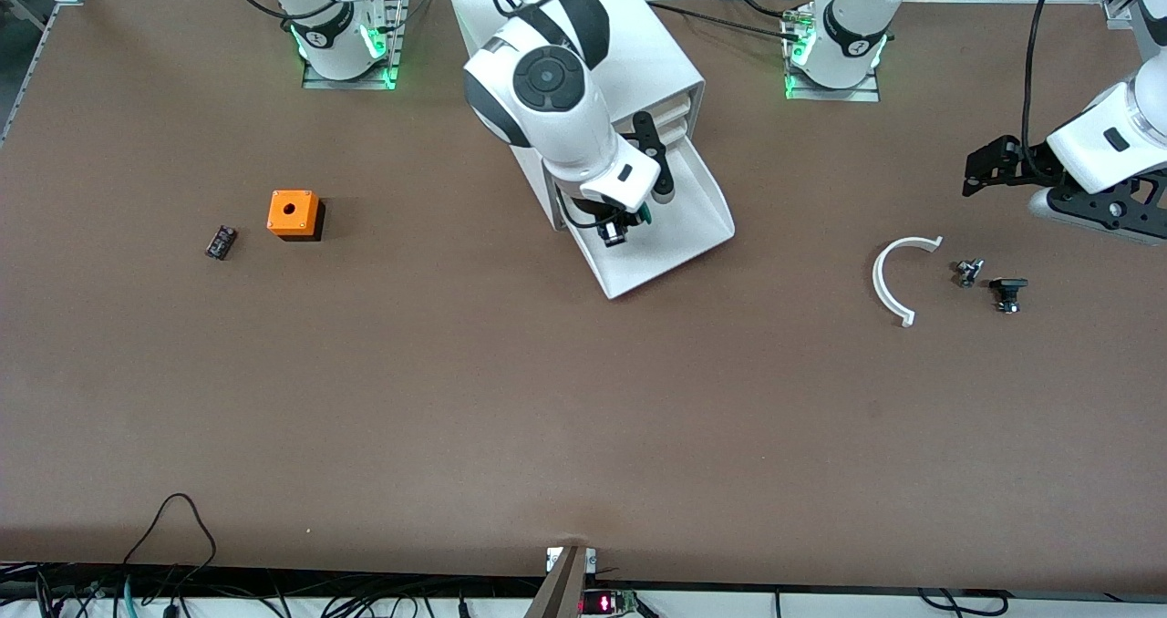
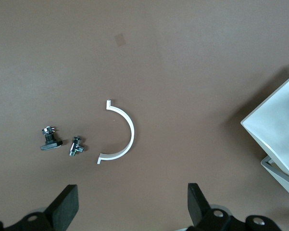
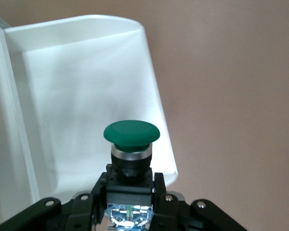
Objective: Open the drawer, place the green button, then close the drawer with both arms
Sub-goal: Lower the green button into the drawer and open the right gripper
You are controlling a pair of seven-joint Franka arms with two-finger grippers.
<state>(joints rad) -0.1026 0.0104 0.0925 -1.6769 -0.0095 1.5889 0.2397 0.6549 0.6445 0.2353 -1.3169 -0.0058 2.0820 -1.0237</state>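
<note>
Near the upper centre of the front view, the button (image 1: 629,221) is held over the pulled-out drawer (image 1: 697,226), largely masked there by the right arm's wrist. In the right wrist view its round dark-green cap (image 3: 131,133) and metal collar are seen plainly, while the lower body is pinched between the fingers (image 3: 159,185) of the right gripper (image 3: 130,185) and partly hidden by them. The drawer is shown in that view as a shallow white tray (image 3: 86,86) beneath the button; its end toward the cabinet is cut off at the frame's edge. The cabinet (image 1: 656,62) is partly covered by the right arm in the front view, but much of its white body and parts of the upper drawers can be made out.

At the right edge of the front view the left gripper (image 1: 980,171) is held above the table, waiting; in the left wrist view its fingers (image 2: 67,204) are seen spread wide apart with nothing between them, and are cut off at the bottom of the frame. Below it on the table lie a white curved strip (image 2: 125,137), a small metal fitting (image 2: 76,147) and a small black part (image 2: 49,140). At the left of the front view an orange cube (image 1: 293,212) stands beside a small dark part (image 1: 221,242), too small to be identified.
</note>
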